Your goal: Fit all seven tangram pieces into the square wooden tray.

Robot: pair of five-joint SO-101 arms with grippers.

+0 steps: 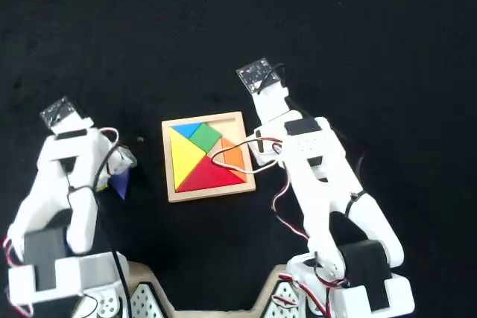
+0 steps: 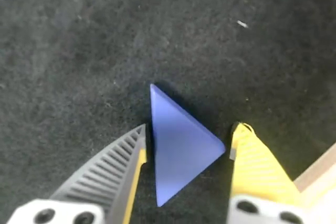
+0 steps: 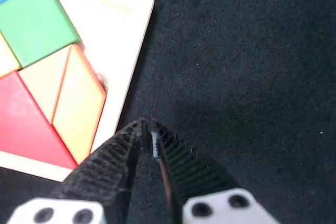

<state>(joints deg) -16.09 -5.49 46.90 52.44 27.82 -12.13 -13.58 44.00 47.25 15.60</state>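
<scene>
Going left to right. Left arm [image 1: 63,184]: base at the near left corner, links folded up over it, wrist tipped down at the black cloth [image 1: 387,50], left of the tray [image 1: 211,194]. Left gripper [image 2: 190,129] is spread, one ribbed grey finger [image 2: 113,163] and one yellow finger [image 2: 257,166] straddling the blue triangle [image 2: 181,148]. That triangle lies flat on the cloth, off the tray. A thin dark gap shows on each side, so the fingers are close to it but not pressing it, as far as I can see. High view puts it just beside the arm's wrist, between arm and tray

Tray sits mid-table, slightly rotated. Inside: light blue triangle [image 1: 186,130] in the far left corner, green square [image 1: 206,138] touching it, yellow triangle [image 1: 183,160] along the left wall, red triangle [image 1: 210,177] along the near wall, two orange pieces [image 1: 235,156] by the right wall. Bare wood shows in the far right corner beside the green square

Right arm [image 1: 320,176]: base at the near right, stretched forward and leaning left, wrist right at the tray's right rim, a white cable [image 1: 231,163] looping over the pieces. Right gripper [image 3: 148,132] points down with its black ribbed fingers [image 3: 110,166] closed tip to tip, over cloth just beside the rim, near the orange parallelogram [image 3: 79,108], not touching the tray
</scene>
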